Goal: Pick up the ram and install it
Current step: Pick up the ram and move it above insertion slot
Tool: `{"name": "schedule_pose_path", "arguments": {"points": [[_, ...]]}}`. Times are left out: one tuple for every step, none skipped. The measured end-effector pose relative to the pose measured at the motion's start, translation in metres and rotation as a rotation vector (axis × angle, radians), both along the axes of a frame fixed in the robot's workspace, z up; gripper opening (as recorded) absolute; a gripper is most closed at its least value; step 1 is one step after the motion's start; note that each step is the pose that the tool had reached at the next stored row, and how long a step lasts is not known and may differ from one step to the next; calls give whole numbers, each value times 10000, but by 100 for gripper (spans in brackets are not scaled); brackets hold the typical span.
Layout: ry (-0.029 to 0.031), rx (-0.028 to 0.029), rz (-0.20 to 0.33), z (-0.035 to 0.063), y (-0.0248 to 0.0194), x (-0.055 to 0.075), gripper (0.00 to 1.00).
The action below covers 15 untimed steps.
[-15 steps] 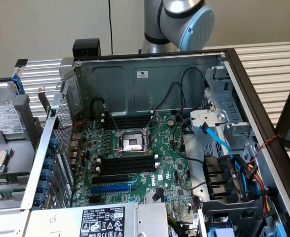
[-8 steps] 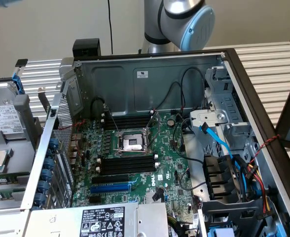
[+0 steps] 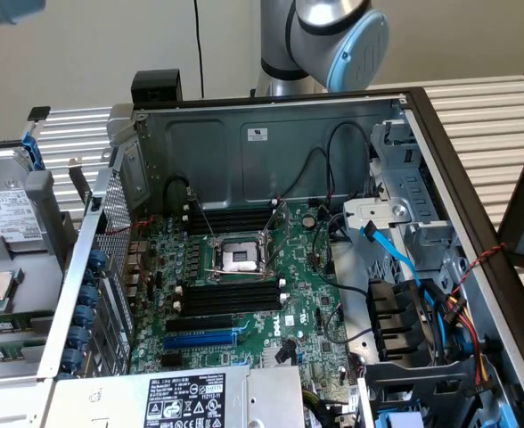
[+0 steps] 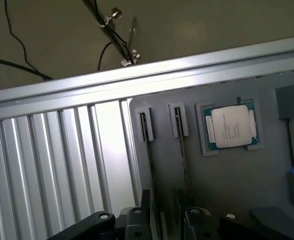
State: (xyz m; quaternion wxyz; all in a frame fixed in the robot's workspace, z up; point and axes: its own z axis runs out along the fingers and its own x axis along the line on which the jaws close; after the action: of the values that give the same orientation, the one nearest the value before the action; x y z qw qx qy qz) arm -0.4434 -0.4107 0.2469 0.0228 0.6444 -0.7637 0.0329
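Pincer [image 4: 167, 220] released, jaws spread, poised above the grey tray [image 4: 227, 190] on the ribbed worktop [image 4: 47, 165]. 2 ram sticks [image 4: 182, 150] stand on edge in tray slots, just beside the CPU [image 4: 230, 127].

Around the CPU socket [image 3: 241, 259], memory slots [image 3: 231, 294] at 12 and 6 o'clock lie open from above; cables [image 3: 396, 259] and the drive cage [image 3: 413, 205] crowd 3 o'clock. Two ram sticks [image 4: 148, 150] stand with a narrow gap between.
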Motion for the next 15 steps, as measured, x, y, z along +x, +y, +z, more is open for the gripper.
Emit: {"name": "schedule_pose_path", "arguments": {"points": [[-58,1,18,-6,-3,4,33],[-109,1,44,-13,-8,9,33],[-155,1,72,-19,-13,13,33],[-197,1,96,-25,-19,15,33],[-243,1,123,-31,-21,17,33],[-284,3,160,-36,-22,18,33],[-309,25,199,-43,-24,18,33],[-326,54,245,-49,-25,18,33],[-332,92,294,-57,-27,19,33],[-334,124,336,-67,-29,19,33],[-334,151,387,-77,-32,18,33],[-335,175,440,-89,-36,18,33],[-334,206,494,-100,-39,18,33],[-333,231,548,-112,-41,18,33],[-333,256,611,-123,-41,17,33]]}}
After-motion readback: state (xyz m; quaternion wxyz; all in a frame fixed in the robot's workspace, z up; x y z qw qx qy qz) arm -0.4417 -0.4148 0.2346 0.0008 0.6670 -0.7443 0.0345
